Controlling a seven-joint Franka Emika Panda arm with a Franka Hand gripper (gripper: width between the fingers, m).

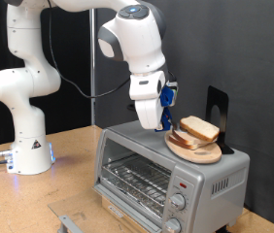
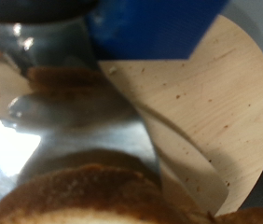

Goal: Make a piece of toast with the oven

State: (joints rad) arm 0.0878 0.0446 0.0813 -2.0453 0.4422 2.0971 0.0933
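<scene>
- While the arm bends down over the oven (image 1: 168, 175), its gripper (image 1: 165, 120) hangs just above the oven's flat top, close beside the round wooden board (image 1: 195, 150) at that board's nine o'clock in the exterior view.
- The gripper's fingers are closed on a spatula — the exterior view shows them only from the side, but the wrist view is filled by the spatula's shiny metal blade.
- On the board, which lies on the oven's top toward the exterior view's right, sits a small stack of bread slices; the uppermost, the piece of toast (image 1: 200, 127), is pale with a tan crust and lies tilted across the slices beneath it.
- In the wrist view the pale speckled board fills the background, and a brown crust edge (image 2: 85, 191) shows very near the camera, out of focus.
- The oven stands on the wooden tabletop (image 1: 69, 184) with its glass door open, its wire rack (image 1: 137, 180) visible through the open front and two knobs (image 1: 177, 213) at the front's right end.
- At twelve to one o'clock from the board, a dark upright stand (image 1: 218, 115) rises from the oven's top.
</scene>
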